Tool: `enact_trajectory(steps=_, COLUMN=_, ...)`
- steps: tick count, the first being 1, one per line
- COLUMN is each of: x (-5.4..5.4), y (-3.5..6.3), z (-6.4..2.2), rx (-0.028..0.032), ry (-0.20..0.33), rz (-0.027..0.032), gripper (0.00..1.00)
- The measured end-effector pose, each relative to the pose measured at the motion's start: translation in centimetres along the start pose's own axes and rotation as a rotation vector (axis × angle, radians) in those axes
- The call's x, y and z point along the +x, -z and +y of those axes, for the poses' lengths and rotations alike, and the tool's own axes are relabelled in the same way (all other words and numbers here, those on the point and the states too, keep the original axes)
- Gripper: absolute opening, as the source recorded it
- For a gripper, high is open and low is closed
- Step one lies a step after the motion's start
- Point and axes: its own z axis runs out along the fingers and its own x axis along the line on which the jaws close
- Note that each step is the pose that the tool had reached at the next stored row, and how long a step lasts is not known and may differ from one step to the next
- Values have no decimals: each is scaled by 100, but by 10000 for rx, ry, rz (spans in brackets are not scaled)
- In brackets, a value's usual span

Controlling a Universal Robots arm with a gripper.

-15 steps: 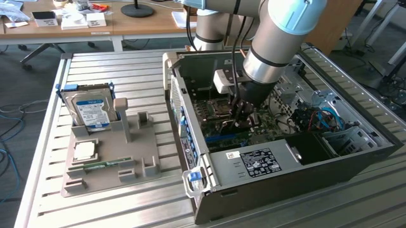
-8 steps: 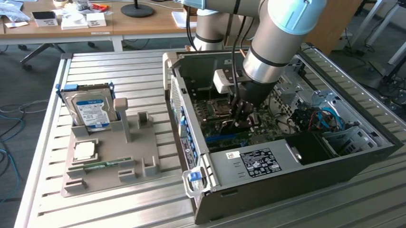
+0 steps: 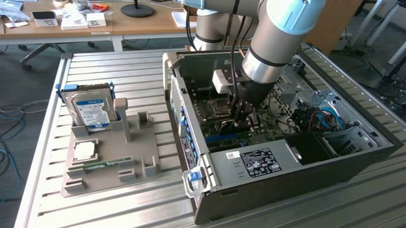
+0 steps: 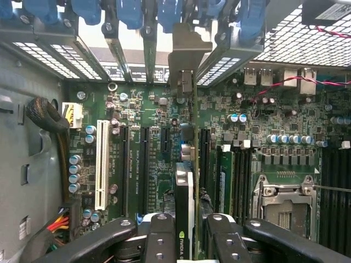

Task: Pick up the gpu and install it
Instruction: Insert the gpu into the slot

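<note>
In the wrist view I hold the gpu (image 4: 185,205) edge-on between my two black fingers (image 4: 159,238), so the gripper (image 4: 186,236) is shut on it. The card's green edge and black block run away from the fingers. Its silver end bracket (image 4: 186,57) stands at the case's rear slot openings. The card hangs just over the motherboard (image 4: 142,148), in line with the black expansion slots. In the exterior view my gripper (image 3: 244,116) is sunk inside the open computer case (image 3: 285,190), and the arm hides the card there.
A grey holder (image 3: 108,178) at the exterior view's left carries a hard drive (image 3: 94,110), a processor (image 3: 84,151) and a memory stick (image 3: 101,165). Inside the case are blue slot latches (image 4: 131,11), a white slot (image 4: 101,164), a processor socket (image 4: 282,205) and cables (image 3: 323,118).
</note>
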Motion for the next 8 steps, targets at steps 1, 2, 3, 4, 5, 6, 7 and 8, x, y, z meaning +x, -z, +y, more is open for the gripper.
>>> enact_trajectory(steps=1, x=0, y=0, z=1, rx=0, ry=-11, rz=49, gripper=27)
enact_trajectory(steps=2, x=0, y=-1, z=1, rx=2, ry=-18, rz=90, gripper=27)
enact_trajectory(steps=3, x=0, y=-1, z=1, rx=1, ry=-18, rz=102, gripper=27)
enact_trajectory(steps=4, x=-1, y=-1, z=1, rx=1, ry=-19, rz=104, gripper=27)
enact_trajectory(steps=5, x=-2, y=-2, z=1, rx=1, ry=-20, rz=104, gripper=27)
enact_trajectory(steps=6, x=-3, y=-3, z=2, rx=1, ry=-20, rz=98, gripper=27)
enact_trajectory(steps=7, x=-5, y=-5, z=5, rx=2, ry=-21, rz=93, gripper=27)
enact_trajectory(steps=8, x=-6, y=-6, z=9, rx=3, ry=-22, rz=90, gripper=27)
